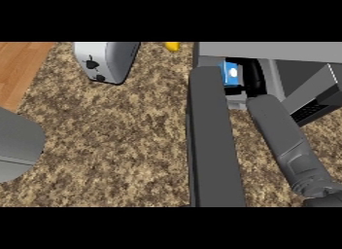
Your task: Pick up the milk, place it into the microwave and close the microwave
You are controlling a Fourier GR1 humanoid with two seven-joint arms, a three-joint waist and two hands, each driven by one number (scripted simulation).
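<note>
The milk (232, 73), a blue carton with a white spot, stands just inside the microwave (274, 50) at the upper right. My right forearm runs up from the lower right corner, and my black right hand (254, 78) sits in the opening on the carton's right side, curled against it. The microwave door (213, 141) is swung open and shows as a long dark grey panel reaching toward the lower edge, left of my right forearm. Part of the carton is hidden by the door's top and by the hand. My left hand does not show.
A silver toaster (106, 61) stands at the back left on the speckled counter (116, 141). A yellow object (172, 46) peeks out to the right of it. A grey rounded arm part (9, 143) fills the left edge. Wooden surface (9, 68) lies at the far left.
</note>
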